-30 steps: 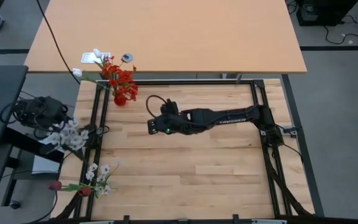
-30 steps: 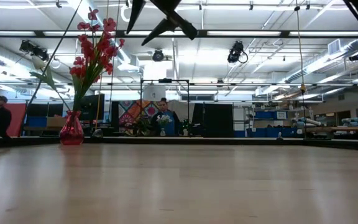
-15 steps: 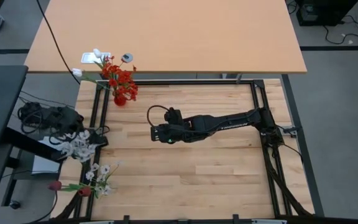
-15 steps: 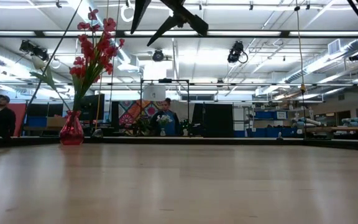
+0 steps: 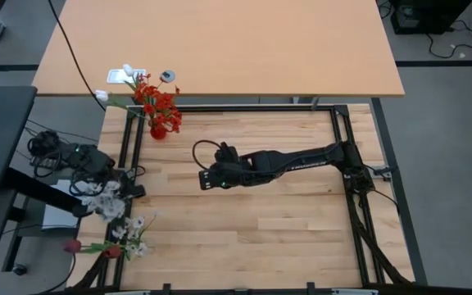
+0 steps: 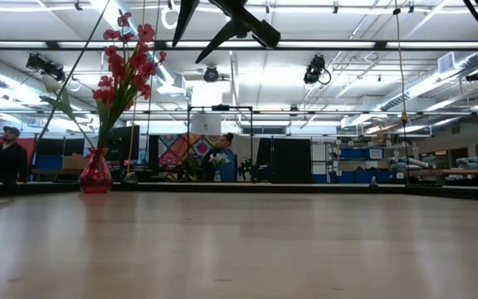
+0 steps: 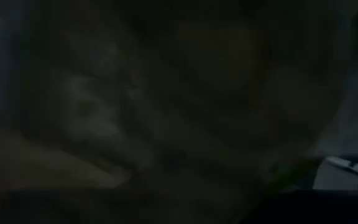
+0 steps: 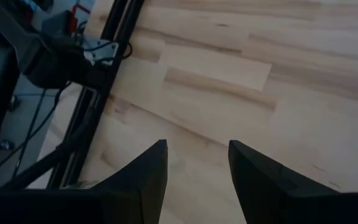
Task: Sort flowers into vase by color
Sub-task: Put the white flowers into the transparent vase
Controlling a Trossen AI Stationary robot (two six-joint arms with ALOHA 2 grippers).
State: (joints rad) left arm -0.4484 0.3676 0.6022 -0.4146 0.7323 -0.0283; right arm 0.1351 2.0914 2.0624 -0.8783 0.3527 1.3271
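L hand (image 5: pixel 109 192): at the left edge of the light wooden bench (image 5: pixel 285 221), right at a bunch of pale white artificial flowers (image 5: pixel 105 205). Cannot tell if it grasps the bunch or has let go; its wrist view is dark and blocked.
White bunch: between the two vases and in neither, just above the near-left one in the high view.
Step in hand (my judgement): bring the white bunch to the near-left vase that has white blooms.
How to do well: keep stalks pointing down, aim stalk ends over the vase mouth, not the blossoms. Let go only when stalks are inside the neck. Go slow, the vase looks small and may tip. Do not sweep the blooms already there.
Near-left vase (image 5: pixel 111 253): small, looks like clear glass, at the near-left corner of the bench. Around it are small white blooms w/ green leaves (image 5: pixel 129 229) and two dark red tulips sticking out to the left. Cannot tell if all of these stalks sit inside.
Far-left vase (image 5: pixel 157 131): red glass, upright, near the far-left corner. Holds red blossom clusters (image 5: pixel 158 102) on thin green stalks; white tulips are in it too.
R hand (image 5: pixel 201 176): over mid-bench, well apart from both vases, fingers spread and empty; it waits.
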